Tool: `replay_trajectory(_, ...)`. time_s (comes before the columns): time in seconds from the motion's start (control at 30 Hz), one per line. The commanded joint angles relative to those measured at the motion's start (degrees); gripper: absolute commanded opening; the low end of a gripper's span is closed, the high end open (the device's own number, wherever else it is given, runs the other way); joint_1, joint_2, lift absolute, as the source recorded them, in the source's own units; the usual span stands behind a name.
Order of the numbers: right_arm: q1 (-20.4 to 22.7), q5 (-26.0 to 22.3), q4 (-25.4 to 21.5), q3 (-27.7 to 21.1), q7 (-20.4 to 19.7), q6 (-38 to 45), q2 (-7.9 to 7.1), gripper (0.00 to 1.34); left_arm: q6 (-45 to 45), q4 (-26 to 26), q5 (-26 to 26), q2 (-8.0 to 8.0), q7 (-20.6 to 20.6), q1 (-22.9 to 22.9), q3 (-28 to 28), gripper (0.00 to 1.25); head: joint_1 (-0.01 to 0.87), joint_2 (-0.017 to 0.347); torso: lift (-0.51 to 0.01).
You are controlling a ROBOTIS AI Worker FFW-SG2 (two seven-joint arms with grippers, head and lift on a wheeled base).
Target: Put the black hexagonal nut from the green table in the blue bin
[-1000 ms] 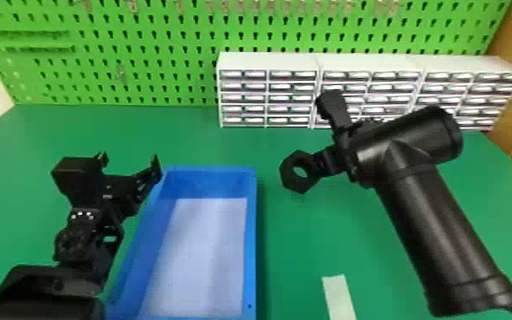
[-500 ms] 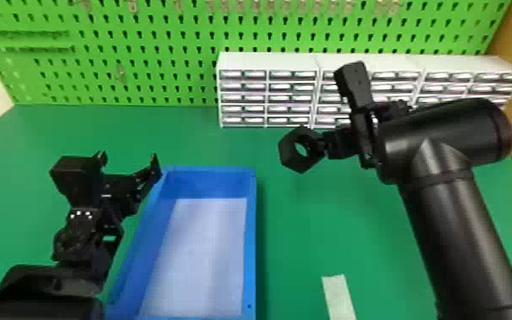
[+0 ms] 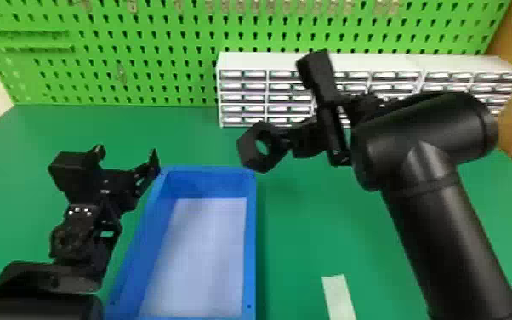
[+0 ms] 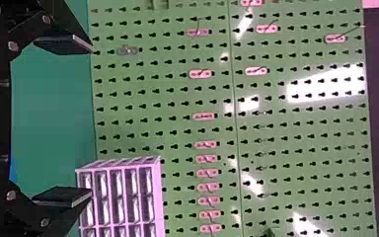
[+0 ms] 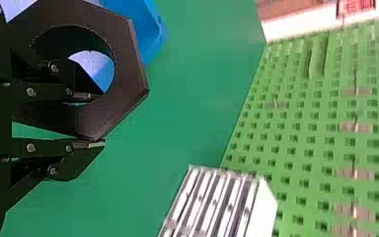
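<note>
The black hexagonal nut [image 3: 251, 147] is held up over the green table [image 3: 310, 221], a little right of the blue bin's far end. My right gripper [image 3: 283, 142] is shut on its rim. In the right wrist view the nut [image 5: 128, 74] has one finger through its hole and the other on its outside, with my right gripper [image 5: 96, 118] closed on it. The blue bin [image 3: 250, 238] stands in the middle front, a white sheet on its floor. At the bin's left edge, my left gripper [image 3: 127, 155] is open, and in the left wrist view the left gripper [image 4: 86, 121] holds nothing.
White drawer cabinets [image 3: 242, 61] stand along the back, behind the right gripper. A green pegboard [image 3: 140, 55] rises behind the table. A pale strip [image 3: 338, 298] lies on the table right of the bin.
The right arm has lifted and shifted the nut up and away from the table, then back left toward the bin's side, turning it somewhat. The left arm has stayed still.
</note>
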Motion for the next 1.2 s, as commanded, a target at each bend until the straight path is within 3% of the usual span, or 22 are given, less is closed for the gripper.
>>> replay_trajectory(0.0, -0.08, -2.73, -0.3, 3.1, 0.0, -0.19, -0.22, 0.27, 0.0, -0.75, 0.06, -0.08, 0.0, 0.23, 0.6, 1.0, 0.686, 0.052, -0.097)
replay_trajectory(0.6, -0.26, -8.7, 1.9, 15.76, -0.18, -1.94, -0.92, 0.27, 0.0, -2.16, 0.33, -0.08, 0.44, -0.12, 2.97, 1.0, 0.686, 0.052, -0.097)
replay_trajectory(0.83, -0.87, -11.6, 6.29, 21.12, -2.02, -5.81, -1.62, 0.27, 0.0, -2.16, 0.59, -0.08, 0.44, -0.56, 2.71, 1.0, 0.686, 0.052, -0.097)
replay_trajectory(1.17, -0.69, -10.11, 11.13, 24.63, -2.29, -10.03, -2.15, 0.27, 0.0, -2.25, 0.5, -0.08, 0.44, -1.0, 2.62, 1.0, 0.686, 0.052, -0.097)
